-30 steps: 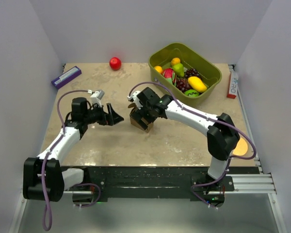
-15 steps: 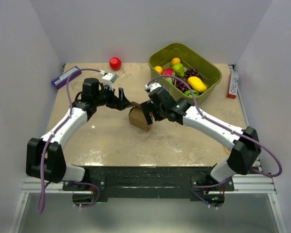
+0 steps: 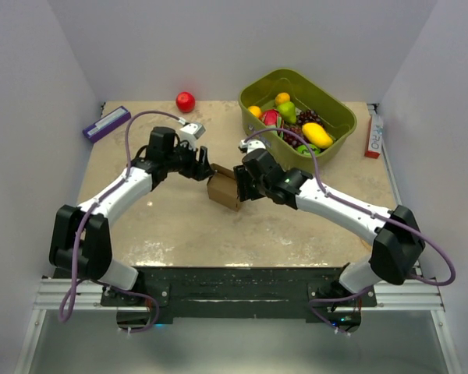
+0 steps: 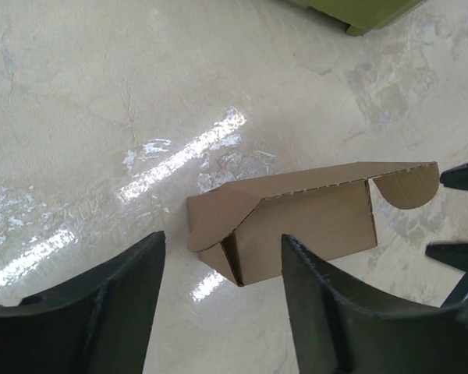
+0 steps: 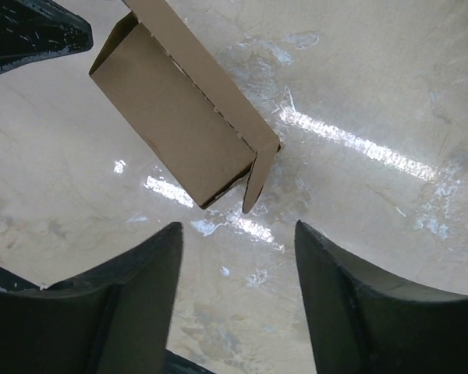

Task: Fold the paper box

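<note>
The paper box (image 3: 222, 189) is plain brown cardboard, partly folded into a small carton, and rests on the beige table between the two arms. In the left wrist view the box (image 4: 304, 222) lies on its side with a rounded tab sticking out at its right end. My left gripper (image 4: 222, 238) is open, and the box's near corner lies just at its fingertips, unclamped. In the right wrist view the box (image 5: 171, 117) has a loose end flap hanging down. My right gripper (image 5: 238, 227) is open just short of that flap, with bare table between its fingers.
A green bin (image 3: 339, 117) of toy fruit stands at the back right, close behind the right arm. A red ball (image 3: 186, 101) and a purple-and-white flat box (image 3: 106, 123) lie at the back left. A red-and-white slim box (image 3: 374, 136) sits at the right edge.
The left arm edged over to the box's far-left side. The right gripper rose a little and turned. Both pairs of jaws have narrowed.
</note>
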